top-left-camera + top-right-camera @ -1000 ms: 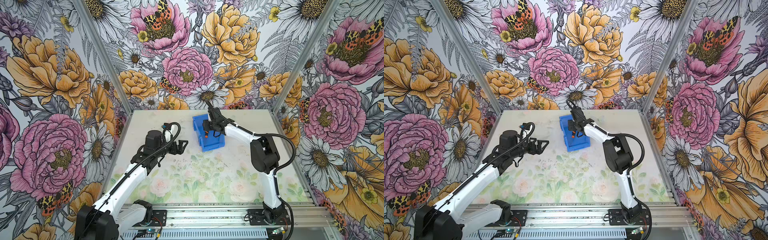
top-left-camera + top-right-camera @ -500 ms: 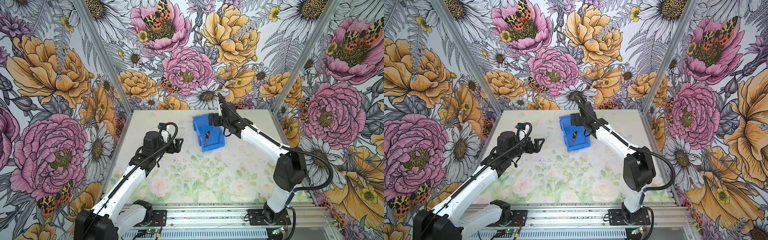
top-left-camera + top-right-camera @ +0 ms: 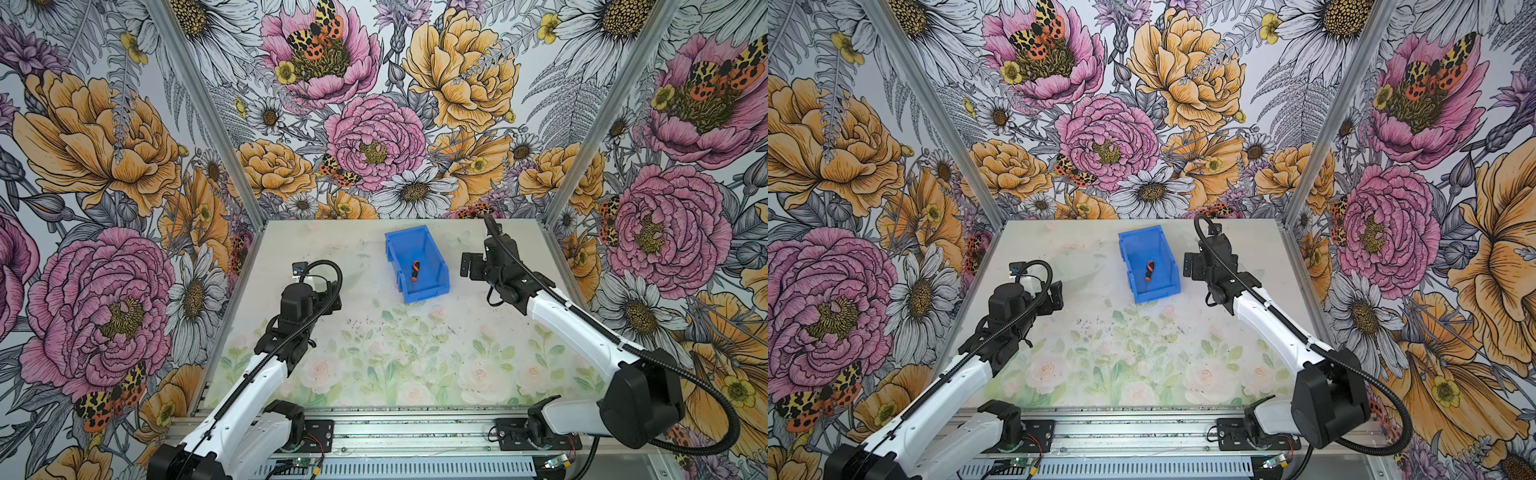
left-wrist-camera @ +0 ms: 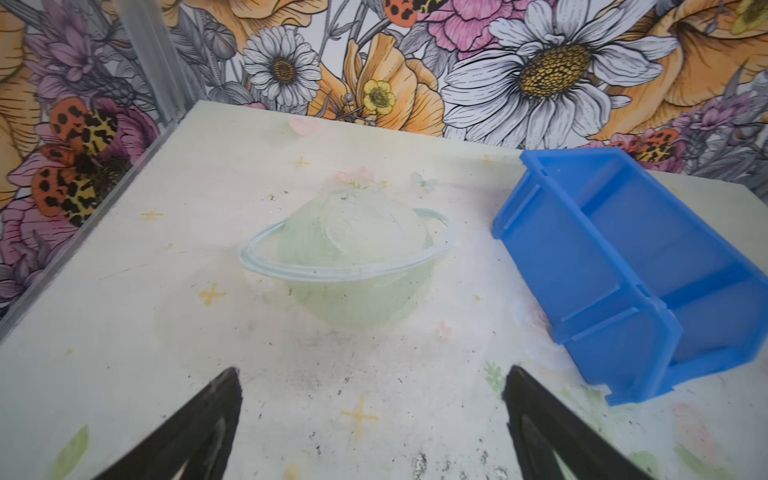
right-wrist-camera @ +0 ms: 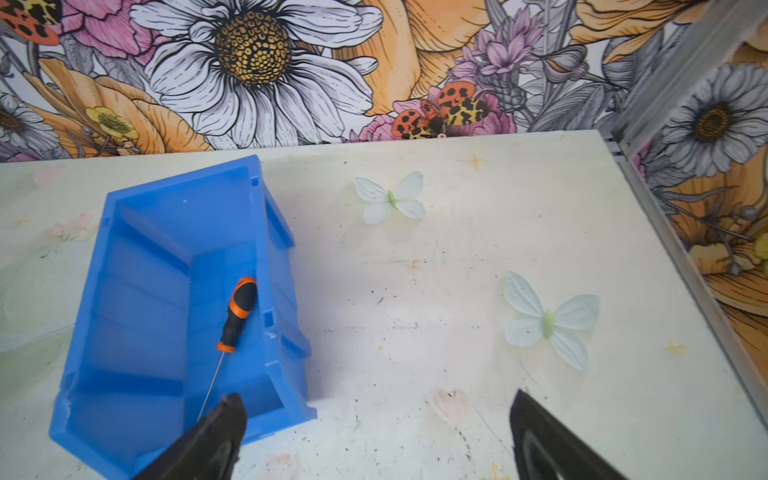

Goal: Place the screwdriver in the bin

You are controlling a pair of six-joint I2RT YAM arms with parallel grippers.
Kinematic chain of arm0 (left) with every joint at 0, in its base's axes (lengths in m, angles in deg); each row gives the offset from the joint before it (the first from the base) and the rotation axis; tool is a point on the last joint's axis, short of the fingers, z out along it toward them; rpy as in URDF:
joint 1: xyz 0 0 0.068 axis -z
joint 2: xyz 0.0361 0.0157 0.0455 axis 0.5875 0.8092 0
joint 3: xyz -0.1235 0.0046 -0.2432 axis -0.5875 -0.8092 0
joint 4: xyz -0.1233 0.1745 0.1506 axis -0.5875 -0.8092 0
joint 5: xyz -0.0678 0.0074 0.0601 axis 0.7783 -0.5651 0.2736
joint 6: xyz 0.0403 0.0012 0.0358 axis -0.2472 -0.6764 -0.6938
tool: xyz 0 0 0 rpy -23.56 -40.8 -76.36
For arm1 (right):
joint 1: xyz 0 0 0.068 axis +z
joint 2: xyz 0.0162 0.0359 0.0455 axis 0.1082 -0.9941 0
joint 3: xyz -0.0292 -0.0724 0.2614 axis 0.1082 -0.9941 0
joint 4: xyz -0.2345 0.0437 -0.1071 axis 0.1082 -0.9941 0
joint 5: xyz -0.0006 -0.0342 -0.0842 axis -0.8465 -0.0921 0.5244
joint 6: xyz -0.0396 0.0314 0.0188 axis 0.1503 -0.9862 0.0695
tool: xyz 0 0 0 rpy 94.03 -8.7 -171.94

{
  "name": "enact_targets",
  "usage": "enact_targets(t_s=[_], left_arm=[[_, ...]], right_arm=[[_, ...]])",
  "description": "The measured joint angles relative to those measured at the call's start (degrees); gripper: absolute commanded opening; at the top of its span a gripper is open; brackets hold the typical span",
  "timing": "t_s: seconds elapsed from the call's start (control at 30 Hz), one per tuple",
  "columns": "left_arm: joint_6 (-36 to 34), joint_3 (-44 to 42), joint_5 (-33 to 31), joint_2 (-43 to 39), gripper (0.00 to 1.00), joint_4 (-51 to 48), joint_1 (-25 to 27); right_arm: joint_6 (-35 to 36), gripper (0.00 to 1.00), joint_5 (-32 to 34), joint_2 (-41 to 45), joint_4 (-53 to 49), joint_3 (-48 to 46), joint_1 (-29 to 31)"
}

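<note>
The ribbed blue plastic bin [image 5: 137,291] holds the slim orange-and-black screwdriver [image 5: 235,320], lying flat on its smooth floor. Beside the bin, the right gripper [image 5: 376,399] and left gripper [image 4: 372,370] both gape wide, empty.

From here both look alike. The left arm [image 3: 257,386] and the right arm [image 3: 573,332] have glossy white shells on the long links and chunky matte-black housings at each joint. A black ribbed hose [image 3: 328,263] runs loosely alongside each one. Each arm stands on a black plate [image 3: 318,434] screwed to a silver slotted rail [image 3: 415,432], with thin red and black wires [image 3: 1036,442] beside it. The left claw [image 4: 372,370] and the right claw [image 5: 376,395] have plain black fingers [image 4: 199,428] that taper to blunt points.
</note>
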Motion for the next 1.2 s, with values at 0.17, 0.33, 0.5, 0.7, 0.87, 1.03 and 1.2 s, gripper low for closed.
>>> enact_targets(t_s=[0.17,0.33,0.5,0.7,0.87,1.03,1.2], left_arm=[[-2.78,-4.28,-5.03,0.24,0.99,6.25,-4.66],[-8.87,-9.4,-6.38,2.58,0.99,17.4,-7.26],[-10.93,-10.56,-5.22,8.02,0.99,26.27,-8.68],[-10.91,-10.47,-1.07,18.25,0.99,36.28,-11.26],[-11.13,-8.26,2.6,28.57,0.99,41.99,-12.98],[-11.1,-6.8,6.43,35.26,0.99,48.59,-14.43],[-11.08,-7.61,8.52,36.48,0.99,52.65,-15.17]], right_arm=[[-1.29,1.0,8.52,7.52,5.81,-11.08,-0.07],[0.66,0.99,15.39,14.88,14.73,-23.91,-2.38],[4.55,0.99,15.5,14.99,21.33,-28.7,-7.28],[8.76,1.0,9.27,9.14,33.68,-30.99,-12.68],[11.61,1.0,1.9,1.79,40.68,-31.3,-17.11],[12.7,0.99,-3.1,-1.22,47.69,-33.53,-20.81],[13.7,0.99,-7.28,-6.69,54.9,-33.7,-22.93]])
